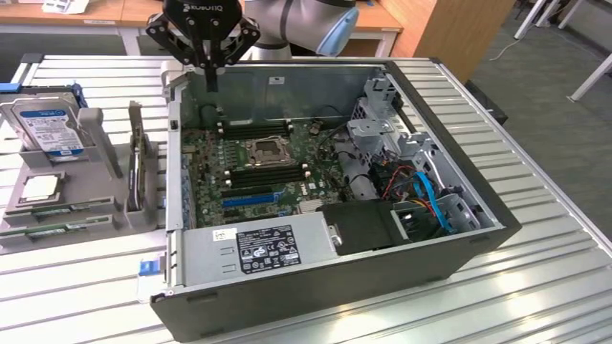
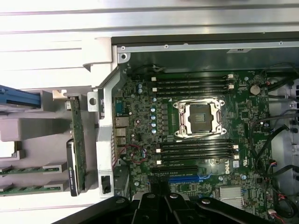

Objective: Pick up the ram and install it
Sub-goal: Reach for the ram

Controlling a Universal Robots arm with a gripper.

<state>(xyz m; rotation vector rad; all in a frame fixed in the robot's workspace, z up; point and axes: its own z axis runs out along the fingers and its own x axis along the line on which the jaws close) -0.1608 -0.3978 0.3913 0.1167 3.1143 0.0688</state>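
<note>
Exterior view first: the gripper [image 1: 209, 83] hangs above the far corner of the computer case [image 1: 383, 279], on the exterior view's left. Its fingers are pressed together and it carries nothing. By my reading we're at the very start, with the pick not yet made.

The ram [image 1: 67, 211] lies outside the case, off to the exterior view's left of it. It stands on its long edge in a grey holder [image 1: 96, 143] with a second green stick [image 1: 48, 231] just beside it.

Inside the case, the motherboard [image 1: 215, 154] shows black memory slots [image 1: 254, 129] on either side of the processor socket [image 1: 265, 151], and they look empty.

Judging from this, a grasp would call for opened jaws squared to that thin stick's long edges, clear of its neighbour and of the hard drive [image 1: 43, 125] in the same holder.

Everything sits on a ribbed metal table [image 1: 517, 301]. Wooden desks [image 1: 96, 11] stand behind the case, and there is grey floor [image 1: 564, 122] beyond it on the exterior view's right.
</note>
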